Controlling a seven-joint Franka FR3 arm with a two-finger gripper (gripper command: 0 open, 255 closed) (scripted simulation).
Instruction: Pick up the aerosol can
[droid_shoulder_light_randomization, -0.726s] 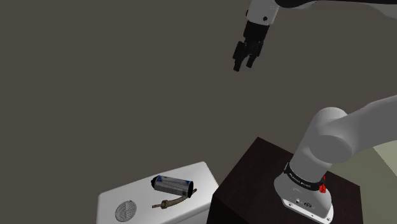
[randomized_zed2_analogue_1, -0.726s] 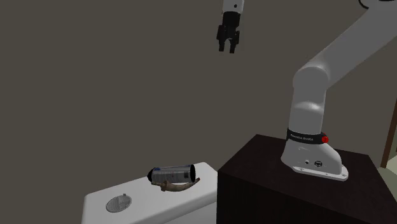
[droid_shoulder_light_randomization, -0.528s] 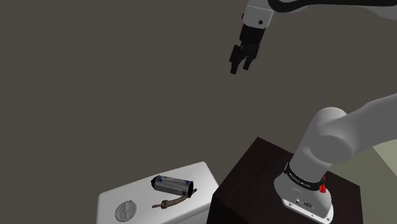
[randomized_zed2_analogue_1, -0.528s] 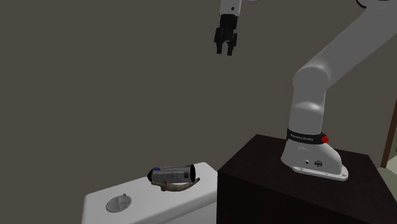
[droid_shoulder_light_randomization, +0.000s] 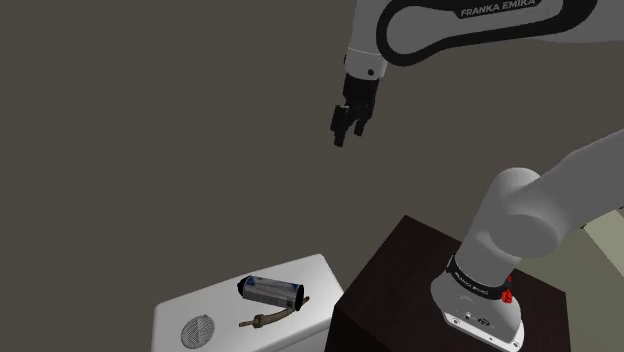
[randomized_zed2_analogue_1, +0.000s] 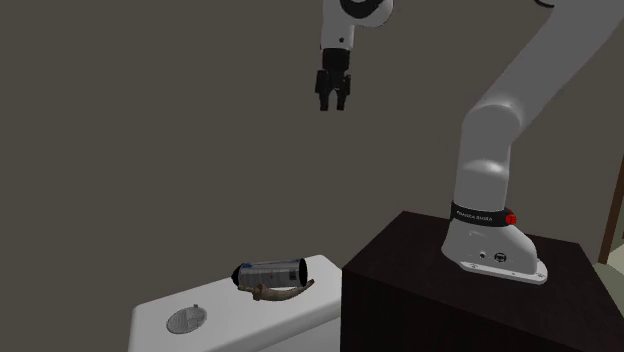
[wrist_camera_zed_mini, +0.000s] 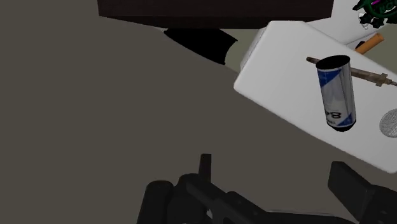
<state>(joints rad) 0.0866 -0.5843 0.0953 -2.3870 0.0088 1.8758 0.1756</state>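
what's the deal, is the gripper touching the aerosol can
Apart. The shoulder view shows the gripper high in the air, with a wide gap down to the aerosol can lying on the white box.

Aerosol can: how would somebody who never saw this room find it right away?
Look beside the dark stand for the white box-shaped unit with a round grille on top. The aerosol can lies on its side on that white top. It is the fat silver-and-blue cylinder with a dark end, unlike the thin brown stick-like tool lying right beside it.
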